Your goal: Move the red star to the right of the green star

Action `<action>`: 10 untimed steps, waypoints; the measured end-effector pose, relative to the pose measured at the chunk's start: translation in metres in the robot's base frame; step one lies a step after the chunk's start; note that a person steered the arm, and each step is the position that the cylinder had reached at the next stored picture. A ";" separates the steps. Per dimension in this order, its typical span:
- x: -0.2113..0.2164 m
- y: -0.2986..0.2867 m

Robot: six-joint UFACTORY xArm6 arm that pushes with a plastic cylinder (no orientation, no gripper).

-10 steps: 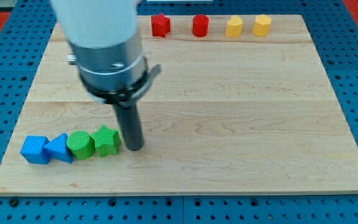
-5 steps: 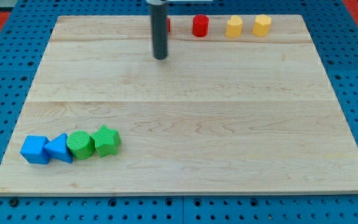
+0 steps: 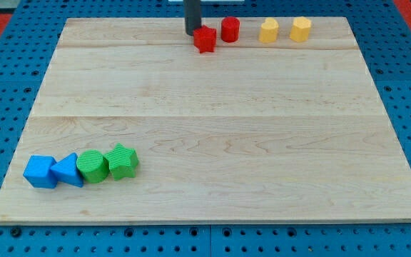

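The red star-shaped block (image 3: 205, 39) sits touching my tip (image 3: 192, 33), just to its lower right, so a push drives it down-board. The rod grasps nothing; it only pushes. The green star-shaped block (image 3: 123, 161) lies far below-left of my tip, its right side unoccupied.

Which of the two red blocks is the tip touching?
The red star: my tip sits against its upper-left edge. The red cylinder stands to the star's right, away from the tip.
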State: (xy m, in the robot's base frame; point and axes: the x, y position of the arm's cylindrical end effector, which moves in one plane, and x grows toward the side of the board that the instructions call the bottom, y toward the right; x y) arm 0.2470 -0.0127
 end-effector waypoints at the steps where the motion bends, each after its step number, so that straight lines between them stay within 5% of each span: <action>1: 0.031 0.019; 2: 0.002 0.020; 3: 0.022 0.055; 7: 0.215 0.108; 9: 0.169 0.097; 10: 0.146 0.037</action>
State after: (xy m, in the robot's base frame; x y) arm 0.3929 0.0246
